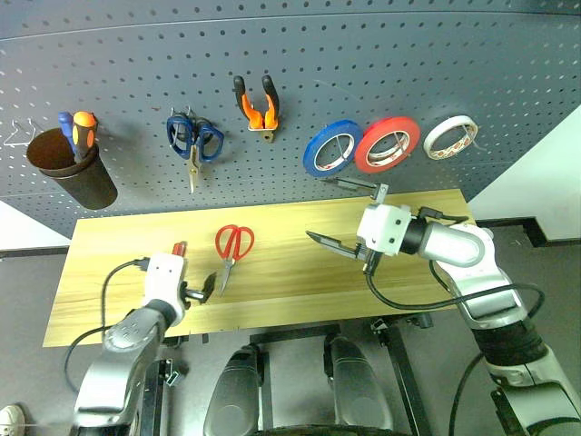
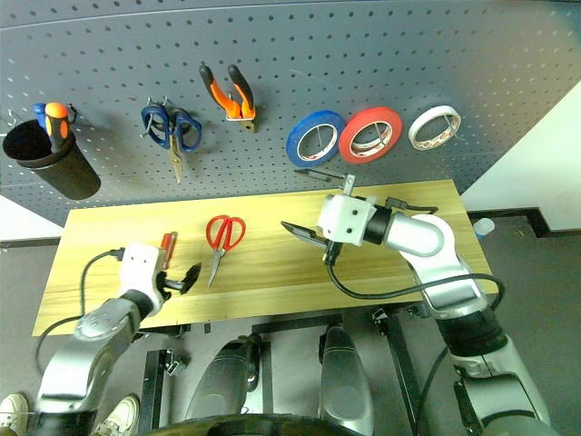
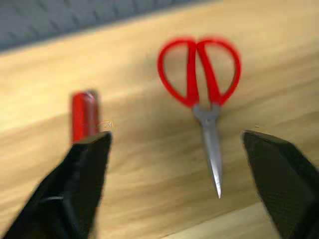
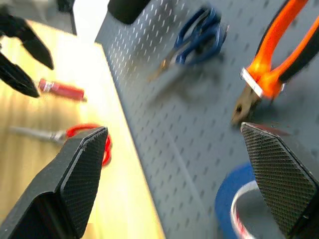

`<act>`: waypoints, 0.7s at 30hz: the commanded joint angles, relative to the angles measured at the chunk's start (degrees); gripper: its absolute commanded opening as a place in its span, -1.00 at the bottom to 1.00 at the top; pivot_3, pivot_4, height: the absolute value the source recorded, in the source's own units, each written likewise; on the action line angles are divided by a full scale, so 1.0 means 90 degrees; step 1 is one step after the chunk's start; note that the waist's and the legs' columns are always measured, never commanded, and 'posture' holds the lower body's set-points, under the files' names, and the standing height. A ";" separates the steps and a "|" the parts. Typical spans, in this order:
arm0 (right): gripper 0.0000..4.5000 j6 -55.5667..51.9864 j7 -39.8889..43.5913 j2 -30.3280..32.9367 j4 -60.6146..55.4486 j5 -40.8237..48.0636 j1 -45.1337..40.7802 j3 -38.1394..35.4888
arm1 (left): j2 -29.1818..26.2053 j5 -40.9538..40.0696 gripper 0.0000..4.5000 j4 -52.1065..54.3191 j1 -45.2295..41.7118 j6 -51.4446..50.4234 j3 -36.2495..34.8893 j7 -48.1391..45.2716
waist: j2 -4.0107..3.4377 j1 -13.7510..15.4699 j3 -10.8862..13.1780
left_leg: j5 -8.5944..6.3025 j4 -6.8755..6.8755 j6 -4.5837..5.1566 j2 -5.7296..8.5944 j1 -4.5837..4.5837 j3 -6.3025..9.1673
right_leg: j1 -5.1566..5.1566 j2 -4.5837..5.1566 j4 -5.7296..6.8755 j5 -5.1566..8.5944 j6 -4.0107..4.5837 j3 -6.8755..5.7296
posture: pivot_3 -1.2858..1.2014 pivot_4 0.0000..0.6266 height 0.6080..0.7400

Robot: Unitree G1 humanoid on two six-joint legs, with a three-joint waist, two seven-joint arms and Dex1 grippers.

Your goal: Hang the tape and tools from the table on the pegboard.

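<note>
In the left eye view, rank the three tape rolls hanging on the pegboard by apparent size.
1. Red tape roll, largest.
2. Blue tape roll, only slightly smaller, nearly alike.
3. Whitish cream tape ring, clearly smallest.

Red scissors [image 1: 232,247] flat, closed, apparently untouched.

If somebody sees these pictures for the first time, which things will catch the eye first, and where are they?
The bright things on the dark pegboard stand out first: orange-handled pliers, blue scissors, and a row of blue, red and whitish tape rolls. Next come the red scissors and the small red screwdriver lying on the wooden table. Both grippers, left and right, are open above it.
</note>
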State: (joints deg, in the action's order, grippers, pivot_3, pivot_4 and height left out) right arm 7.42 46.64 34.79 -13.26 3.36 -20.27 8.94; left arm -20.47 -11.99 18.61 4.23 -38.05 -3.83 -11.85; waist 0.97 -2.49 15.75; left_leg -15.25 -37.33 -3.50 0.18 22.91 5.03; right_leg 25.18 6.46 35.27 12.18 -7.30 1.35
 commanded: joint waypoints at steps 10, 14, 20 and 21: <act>1.00 0.0599 -0.0283 0.0108 0.0073 -0.0396 0.0922 -0.0190 | 0.0847 0.0833 1.00 -0.2081 -0.2606 -0.2409 0.0888 0.1003 | 0.0036 0.0008 -0.0023 | 0.0007 0.0013 -0.0014 0.0001 -0.0016 0.0000 | -0.0016 0.0001 -0.0007 -0.0004 -0.0011 -0.0003 | 0.00 -0.41 0.83; 1.00 0.0589 -0.0417 0.0121 0.0098 -0.0457 0.0997 -0.0245 | 0.0921 0.0910 1.00 -0.2628 -0.2890 -0.2509 0.0969 0.0917 | 0.0046 0.0003 -0.0029 | 0.0022 0.0015 -0.0041 0.0001 -0.0019 -0.0001 | -0.0020 0.0001 -0.0007 -0.0007 -0.0013 -0.0002 | 0.00 -0.42 0.83; 1.00 0.0650 -0.0500 0.0177 0.0248 -0.0528 0.1070 -0.0289 | 0.0979 0.0910 1.00 -0.3305 -0.3247 -0.2539 0.0736 0.0938 | 0.0060 0.0007 -0.0050 | 0.0032 0.0012 -0.0058 0.0001 -0.0065 0.0000 | -0.0071 0.0002 -0.0009 -0.0014 -0.0012 -0.0002 | -0.01 -0.45 0.83; 1.00 0.0617 -0.0443 0.0210 0.0242 -0.0484 0.1126 -0.0279 | 0.1010 0.0886 1.00 -0.3415 -0.3315 -0.2586 0.0652 0.0953 | 0.0060 0.0007 -0.0054 | 0.0033 0.0009 -0.0060 0.0001 -0.0066 0.0000 | -0.0072 0.0002 -0.0009 -0.0015 -0.0009 -0.0002 | -0.01 -0.45 0.83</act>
State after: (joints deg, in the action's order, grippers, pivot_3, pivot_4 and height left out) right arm 12.21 42.59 35.99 -10.63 -1.54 -10.89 7.91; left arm -11.61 -4.29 -10.34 -25.34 -60.63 3.23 -3.59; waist 1.51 -2.42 15.26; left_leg -14.93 -37.25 -4.07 0.19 22.31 5.03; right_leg 24.51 6.48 35.19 12.02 -7.40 1.33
